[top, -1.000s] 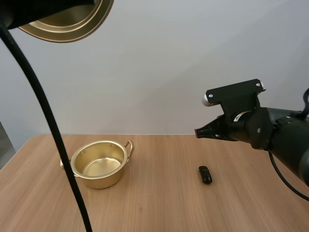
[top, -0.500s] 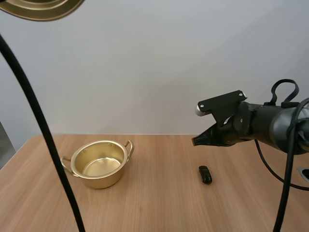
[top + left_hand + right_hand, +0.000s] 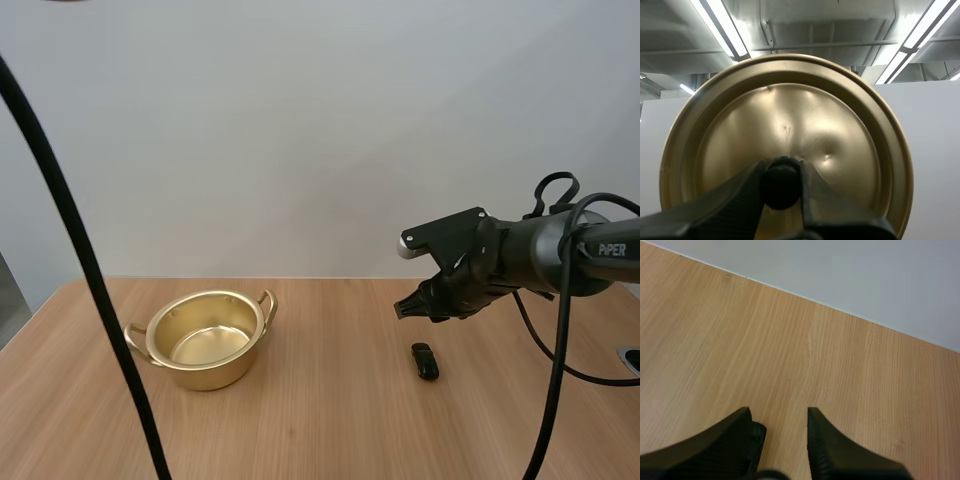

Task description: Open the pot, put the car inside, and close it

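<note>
The golden pot [image 3: 205,340] stands open on the left of the wooden table [image 3: 320,420]. A small black toy car [image 3: 425,361] lies on the table to the right of the middle. My right gripper [image 3: 405,308] hovers just above and behind the car, pointing left and down. In the right wrist view its fingers [image 3: 735,432] stand apart over bare wood, so the right gripper [image 3: 777,415] is open with nothing between them. My left gripper [image 3: 781,172] is shut on the black knob [image 3: 781,186] of the golden lid [image 3: 840,130], held up high.
The table's back edge [image 3: 330,279] meets a plain white wall. Bare wood stretches between the pot and the car and along the front of the table.
My right gripper has dropped and shifted left toward the car, and its fingers have opened. The lid has risen out of the top of the high view.
</note>
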### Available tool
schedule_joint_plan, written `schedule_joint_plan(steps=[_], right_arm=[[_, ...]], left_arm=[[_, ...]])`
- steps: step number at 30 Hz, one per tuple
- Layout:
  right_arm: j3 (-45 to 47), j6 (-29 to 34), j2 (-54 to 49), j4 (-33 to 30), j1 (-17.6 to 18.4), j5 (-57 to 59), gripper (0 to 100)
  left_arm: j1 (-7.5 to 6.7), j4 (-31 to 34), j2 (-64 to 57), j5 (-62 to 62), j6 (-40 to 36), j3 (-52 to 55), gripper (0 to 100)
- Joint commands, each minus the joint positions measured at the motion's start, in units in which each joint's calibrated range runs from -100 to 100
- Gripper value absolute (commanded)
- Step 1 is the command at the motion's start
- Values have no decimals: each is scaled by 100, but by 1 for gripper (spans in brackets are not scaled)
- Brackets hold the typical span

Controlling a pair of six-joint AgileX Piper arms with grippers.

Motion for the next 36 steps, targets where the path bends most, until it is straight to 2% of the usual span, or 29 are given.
schedule_joint_plan(steps=[1, 6, 20, 36], right_arm=[[-61, 3, 66, 216, -1, 89, 87], [-307, -17, 414, 686, -1, 668, 90], [-775, -110, 1794, 921, -1, 1602, 90], [-775, -214, 1955, 935, -1, 1594, 89]], left_arm=[[5, 2, 42, 10, -1, -20, 0], [5, 2, 158, 10, -1, -35, 0], [5, 2, 190, 10, 190, -35, 0], [5, 2, 259, -62, 190, -35, 0]])
